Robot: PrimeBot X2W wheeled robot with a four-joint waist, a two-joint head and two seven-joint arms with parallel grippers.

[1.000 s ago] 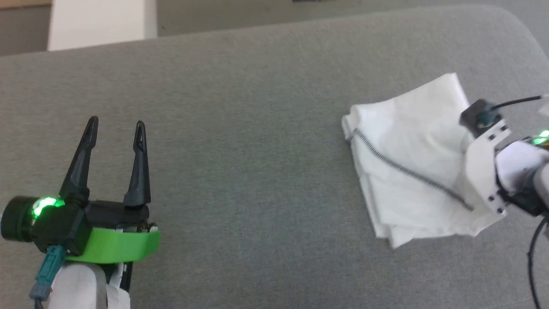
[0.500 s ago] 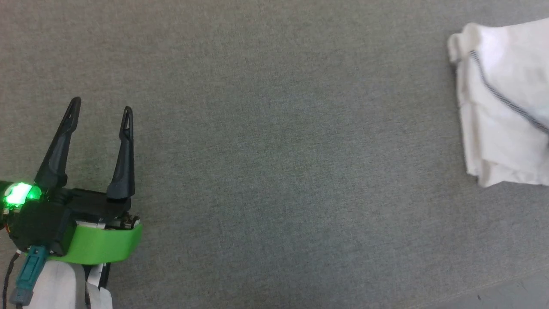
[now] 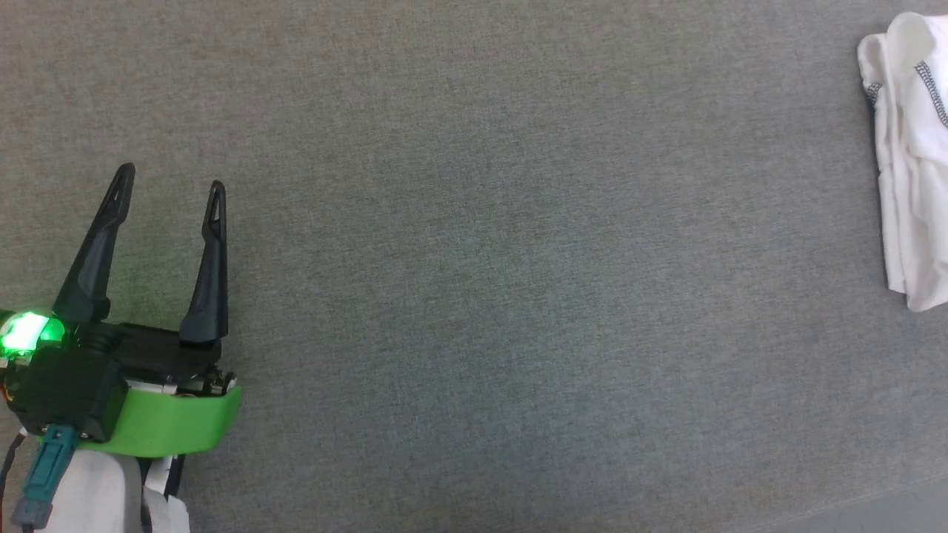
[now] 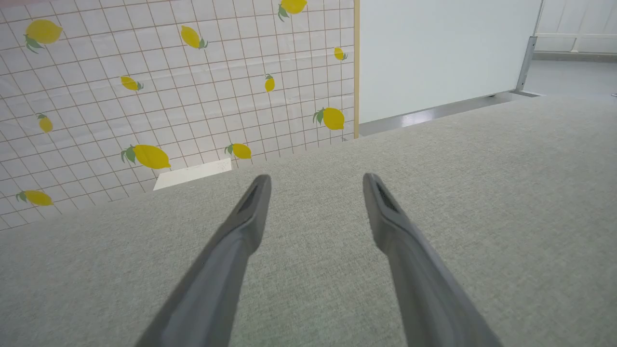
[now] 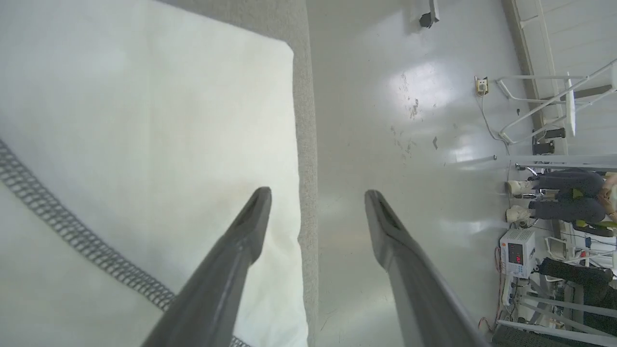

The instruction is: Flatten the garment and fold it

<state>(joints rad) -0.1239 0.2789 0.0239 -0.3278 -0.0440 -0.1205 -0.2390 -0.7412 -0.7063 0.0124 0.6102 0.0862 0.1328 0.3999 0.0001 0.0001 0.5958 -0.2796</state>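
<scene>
The left gripper (image 3: pixel 171 179) hangs low over the near left part of the grey table (image 3: pixel 518 259), its two dark fingers spread wide with nothing between them. A green light glows at its wrist and a green band wraps the base. Seen from its own wrist, the left gripper (image 4: pixel 315 177) points across bare grey fabric (image 4: pixel 482 193) toward a lemon-print wall (image 4: pixel 168 96) and a white panel (image 4: pixel 434 53) at the far side.

The garment (image 3: pixel 911 163) lies well apart from it, at the far right of the table, bunched in soft folds and cut off by the edge of the head view. A dark zigzag seam (image 3: pixel 932 92) runs along its upper part.

The right gripper (image 5: pixel 316 192) is also spread and grips nothing. One finger is above the white garment (image 5: pixel 144 120), the other above the shiny floor (image 5: pixel 409 144) past the table edge (image 5: pixel 304 120). Whether the finger touches the cloth, I cannot tell. From here the garment lies smooth and flat, reaching nearly to the table's edge, with the seam (image 5: pixel 72 231) crossing it on a slant. Out on the floor a person (image 5: pixel 569 210) sits by a small box with red digits (image 5: pixel 515 250).
</scene>
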